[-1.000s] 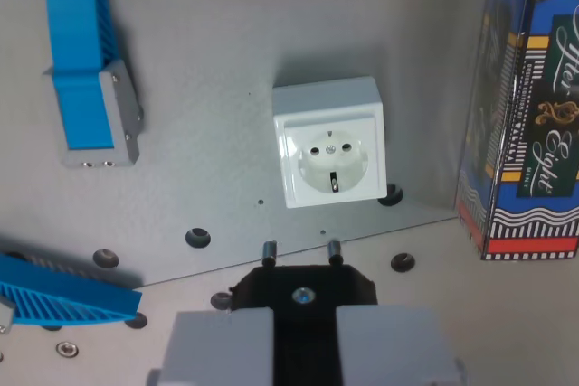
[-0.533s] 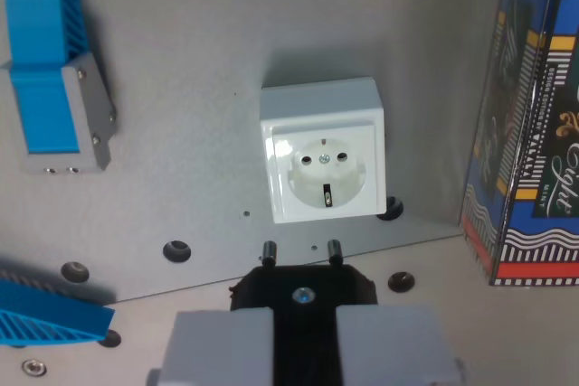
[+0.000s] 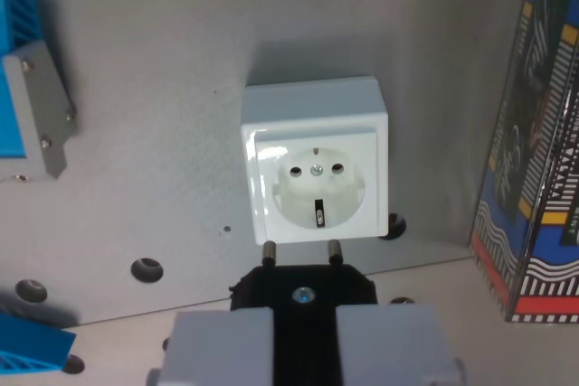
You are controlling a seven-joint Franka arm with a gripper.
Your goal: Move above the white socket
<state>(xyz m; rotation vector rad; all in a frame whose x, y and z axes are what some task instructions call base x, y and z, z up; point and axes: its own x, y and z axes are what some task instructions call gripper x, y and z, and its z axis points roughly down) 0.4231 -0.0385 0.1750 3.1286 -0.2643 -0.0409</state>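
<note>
A grey metal plate (image 3: 163, 133) covered most of the scene, its lower edge running across a paler surface (image 3: 452, 291) studded with dark holes (image 3: 147, 268). At the wrist view's left edge, a blue part with a grey end block (image 3: 36, 106) lay on the plate, two small screws showing on the block's face. Another blue ribbed piece (image 3: 32, 354) sat in the lower left corner, mostly cut off. At the wrist view's right, a dark blue patterned box (image 3: 543, 169) with a red base stripe stood upright, only partly in frame.
</note>
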